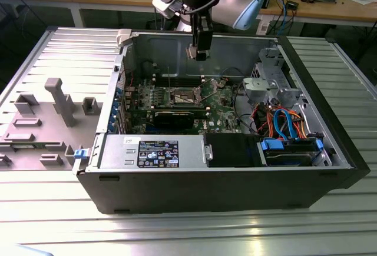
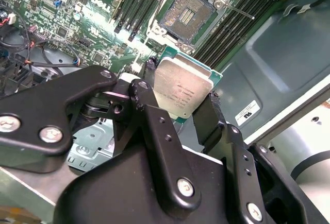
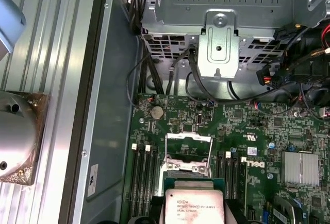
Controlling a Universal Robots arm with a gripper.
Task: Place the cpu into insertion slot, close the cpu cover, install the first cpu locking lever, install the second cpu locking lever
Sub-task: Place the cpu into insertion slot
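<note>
My gripper [image 2: 178, 95] is shut on the cpu [image 2: 180, 87], a flat square chip with a dull silver top, held by its edges between the two black fingers [image 2: 207, 117]. In the exterior view the gripper [image 1: 198, 53] hangs inside the open computer case, well above the green board. The insertion slot [image 2: 186, 13] lies uncovered a short way beyond the chip, its dark pin field showing. In the first wrist view the cpu [image 3: 193, 208] sits just short of the slot [image 3: 186, 157], and the cpu cover [image 3: 189, 137] stands raised at the slot's far side. A thin locking lever [image 2: 238, 11] sticks out beside the slot.
Black memory slots [image 2: 232, 23] flank the socket on both sides. A long black graphics card [image 1: 177, 117] lies in front of it, a power supply [image 1: 153, 150] nearer still. A metal drive cage [image 1: 265, 88] and coloured cables [image 1: 283, 120] fill the exterior view's right. Grey fixtures [image 1: 59, 100] stand outside the case.
</note>
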